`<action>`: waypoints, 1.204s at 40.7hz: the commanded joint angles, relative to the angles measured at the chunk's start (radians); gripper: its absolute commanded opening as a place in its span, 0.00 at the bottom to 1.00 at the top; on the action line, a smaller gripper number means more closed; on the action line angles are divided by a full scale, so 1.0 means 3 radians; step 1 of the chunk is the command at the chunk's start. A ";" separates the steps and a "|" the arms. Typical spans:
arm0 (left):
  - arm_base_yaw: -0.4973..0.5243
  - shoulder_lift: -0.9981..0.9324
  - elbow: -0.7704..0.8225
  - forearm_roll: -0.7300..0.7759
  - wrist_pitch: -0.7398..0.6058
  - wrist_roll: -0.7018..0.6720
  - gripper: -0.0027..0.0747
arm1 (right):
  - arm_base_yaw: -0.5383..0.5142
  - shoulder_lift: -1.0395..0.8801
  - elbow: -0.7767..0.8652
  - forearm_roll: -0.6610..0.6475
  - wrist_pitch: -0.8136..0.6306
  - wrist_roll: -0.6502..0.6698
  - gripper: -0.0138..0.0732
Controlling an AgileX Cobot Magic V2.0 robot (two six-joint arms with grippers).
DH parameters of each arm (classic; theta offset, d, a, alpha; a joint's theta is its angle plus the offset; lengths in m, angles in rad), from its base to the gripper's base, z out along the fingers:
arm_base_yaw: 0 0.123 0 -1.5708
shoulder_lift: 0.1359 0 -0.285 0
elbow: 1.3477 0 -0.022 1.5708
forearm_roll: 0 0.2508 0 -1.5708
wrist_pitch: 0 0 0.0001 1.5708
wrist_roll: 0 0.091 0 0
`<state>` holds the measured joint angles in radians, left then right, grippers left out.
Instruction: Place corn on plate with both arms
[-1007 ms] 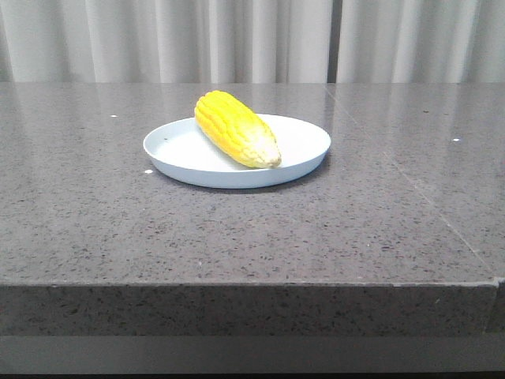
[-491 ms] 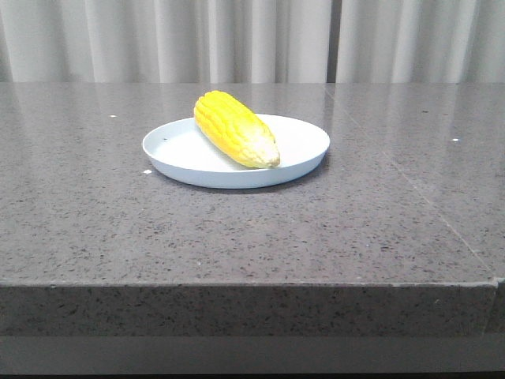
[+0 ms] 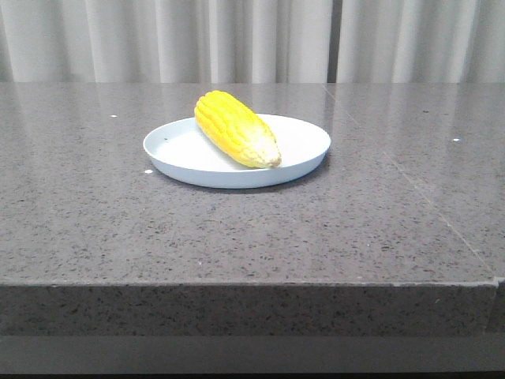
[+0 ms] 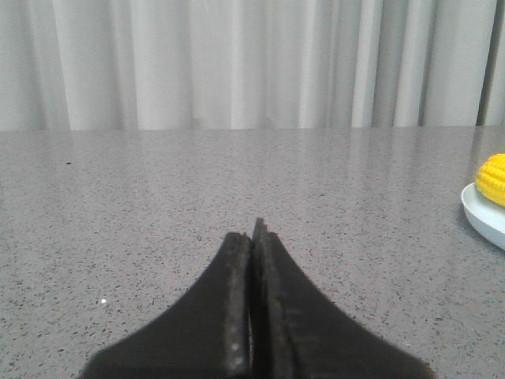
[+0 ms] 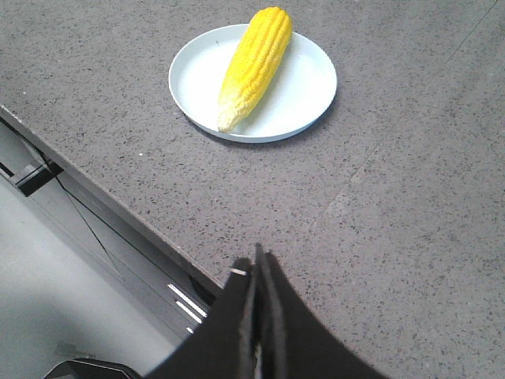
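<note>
The yellow corn (image 3: 235, 128) lies on the pale blue-white plate (image 3: 304, 146) in the middle of the grey table, its whitish tip toward the front. It also shows in the right wrist view (image 5: 254, 65) on the plate (image 5: 309, 87), and at the edge of the left wrist view (image 4: 492, 178) with a bit of the plate (image 4: 483, 213). My left gripper (image 4: 252, 233) is shut and empty, low over the table, well apart from the plate. My right gripper (image 5: 256, 264) is shut and empty, above the table's front edge. Neither arm shows in the front view.
The grey speckled table (image 3: 237, 229) has its front edge (image 3: 237, 286) near the camera. White curtains (image 3: 237, 39) hang behind it. In the right wrist view the floor and a dark frame (image 5: 31, 175) lie below the table edge.
</note>
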<state>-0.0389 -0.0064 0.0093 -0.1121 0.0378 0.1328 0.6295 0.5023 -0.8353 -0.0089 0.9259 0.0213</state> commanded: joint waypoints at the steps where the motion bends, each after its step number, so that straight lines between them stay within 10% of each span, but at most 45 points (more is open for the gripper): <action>1: 0.0009 -0.0056 0.0077 -0.0027 -0.0291 -0.0017 0.01 | -0.0005 0.0018 -0.0073 -0.0022 -0.0253 -0.0016 0.06; 33: 0.0009 -0.0056 0.0077 -0.0027 -0.0291 -0.0017 0.01 | -0.0025 -0.0025 -0.0028 -0.0052 -0.0290 -0.0016 0.06; 49: 0.0009 -0.0056 0.0077 -0.0027 -0.0291 -0.0017 0.01 | -0.1388 -0.1223 0.1635 -0.0069 -0.2374 -0.0016 0.06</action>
<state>-0.0389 -0.0064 0.0093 -0.1121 0.0378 0.1328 0.2833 0.1949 -0.4120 -0.0149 0.4089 0.0213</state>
